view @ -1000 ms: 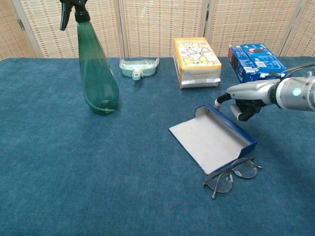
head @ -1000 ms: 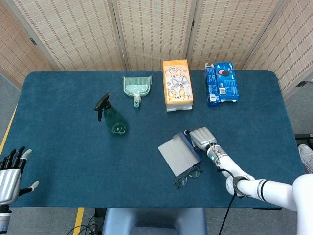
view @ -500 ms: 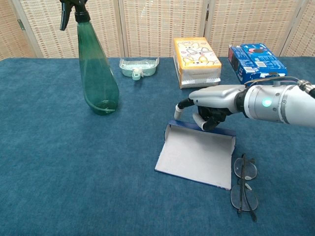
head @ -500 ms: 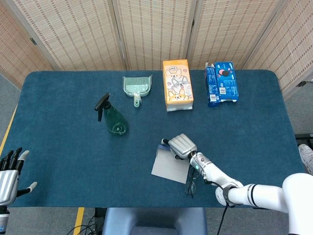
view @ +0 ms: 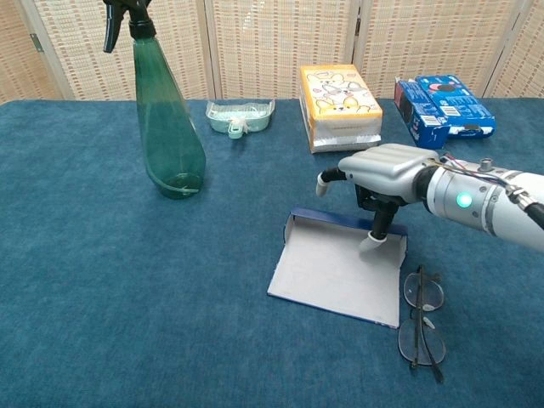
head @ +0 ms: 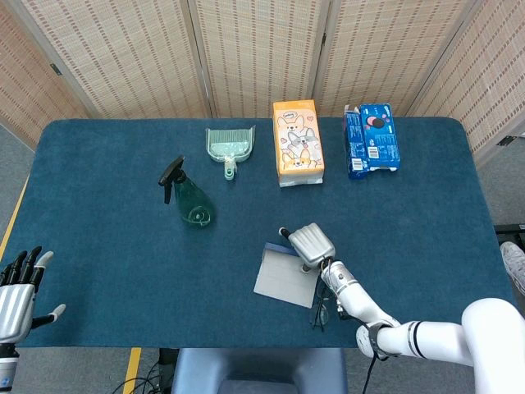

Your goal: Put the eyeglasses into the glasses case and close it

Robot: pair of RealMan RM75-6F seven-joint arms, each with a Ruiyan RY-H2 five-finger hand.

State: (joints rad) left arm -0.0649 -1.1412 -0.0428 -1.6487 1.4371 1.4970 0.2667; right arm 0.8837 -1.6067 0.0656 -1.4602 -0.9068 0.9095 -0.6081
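The case (view: 336, 272) lies open and flat, the glasses (view: 422, 325) on the cloth just beside its right edge — nothing packed yet. The right hand (view: 382, 183) holds nothing, one fingertip down at the case's far rim. The left hand (head: 18, 289) hangs spread, empty.

Wide surface (head: 98, 238) covered in dark blue carpet-like cloth, folding screen (head: 254, 49) of woven beige panels with pale frames standing behind it, grey floor (head: 12, 168) at both sides, yellow line (head: 131, 369) on floor, even indoor light
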